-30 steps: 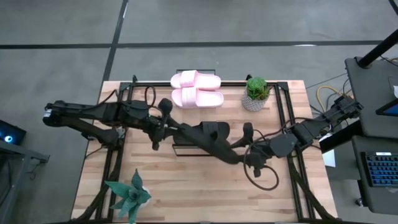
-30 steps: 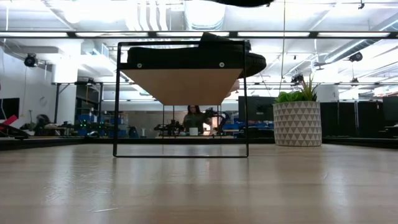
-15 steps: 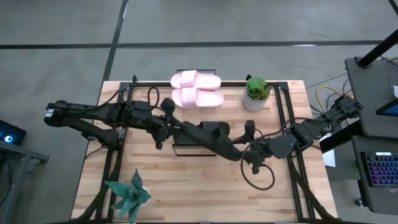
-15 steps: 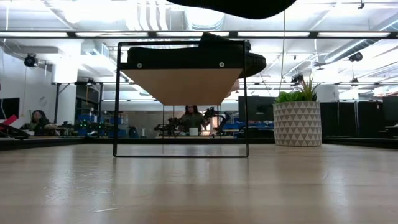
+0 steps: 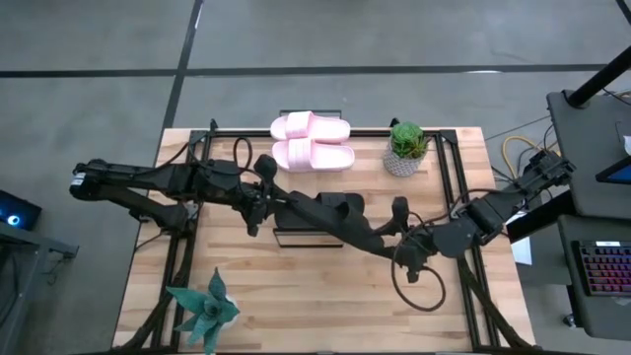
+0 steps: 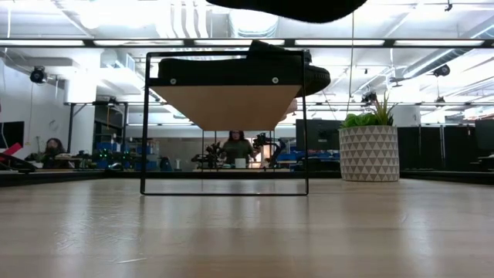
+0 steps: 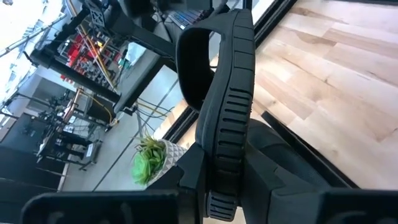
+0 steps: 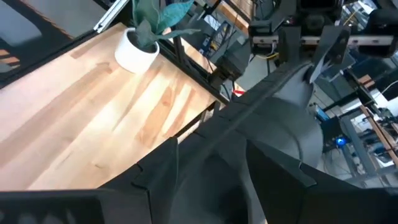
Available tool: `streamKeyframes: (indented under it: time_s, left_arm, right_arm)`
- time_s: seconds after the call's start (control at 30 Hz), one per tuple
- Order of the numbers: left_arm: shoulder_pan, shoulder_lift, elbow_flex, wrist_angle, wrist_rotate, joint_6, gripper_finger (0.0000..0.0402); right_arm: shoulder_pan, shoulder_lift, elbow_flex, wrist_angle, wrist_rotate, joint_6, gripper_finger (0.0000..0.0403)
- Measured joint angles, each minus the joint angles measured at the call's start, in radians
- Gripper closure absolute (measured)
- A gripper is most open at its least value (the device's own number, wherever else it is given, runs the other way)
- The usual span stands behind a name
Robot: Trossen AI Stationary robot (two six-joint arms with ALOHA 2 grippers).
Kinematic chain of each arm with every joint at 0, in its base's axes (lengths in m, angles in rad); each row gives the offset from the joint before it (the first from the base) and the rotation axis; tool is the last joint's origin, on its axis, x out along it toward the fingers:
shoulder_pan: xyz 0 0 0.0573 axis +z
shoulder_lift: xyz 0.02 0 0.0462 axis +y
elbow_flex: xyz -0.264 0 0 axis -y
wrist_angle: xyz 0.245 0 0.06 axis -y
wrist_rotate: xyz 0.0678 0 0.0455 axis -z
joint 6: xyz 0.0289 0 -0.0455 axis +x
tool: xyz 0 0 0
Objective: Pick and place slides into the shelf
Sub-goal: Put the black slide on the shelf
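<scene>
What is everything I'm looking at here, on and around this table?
Pink slides: two, pale pink, side by side at the far middle edge of the table.
Black slides: two; one on top of the shelf, one held in the air over the shelf by the grippers.
Shelf: one, light wood top on a thin black frame, middle of the table.
Green plant: one, in a patterned white pot, far right of the table.
Blue-green plant: one, near left corner.
Table: one, light wood.
Left gripper: dark, shut on the held black slide.
Right gripper: dark, at the same slide; its hold is unclear.
</scene>
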State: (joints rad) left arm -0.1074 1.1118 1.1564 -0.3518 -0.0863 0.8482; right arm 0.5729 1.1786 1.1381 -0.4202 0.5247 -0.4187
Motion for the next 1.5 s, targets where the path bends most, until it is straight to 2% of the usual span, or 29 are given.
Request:
streamKeyframes:
  time_s: [0.47, 0.77, 1.27, 1.37, 1.5]
  left_arm:
    - [0.000, 0.001, 0.000, 0.007, 0.031, 0.003, 0.0359]
    - [-0.001, 0.002, 0.000, 0.068, 0.104, 0.031, 0.0359]
    - [-0.001, 0.097, 0.003, 0.158, 0.103, 0.109, 0.0359]
    - [0.000, 0.097, 0.003, 0.158, 0.101, 0.110, 0.0359]
    - [0.000, 0.094, 0.003, 0.143, 0.100, 0.102, 0.0359]
  right_arm:
    - [-0.002, -0.020, 0.000, -0.027, 0.013, 0.000, 0.0223]
    - [-0.002, -0.025, 0.000, -0.028, 0.028, 0.000, 0.0223]
    - [-0.003, -0.024, -0.001, -0.015, 0.026, -0.008, 0.0224]
    - [-0.003, -0.019, -0.004, -0.020, 0.029, -0.065, 0.0241]
    - [-0.003, 0.004, -0.021, -0.027, 0.055, -0.177, 0.0307]
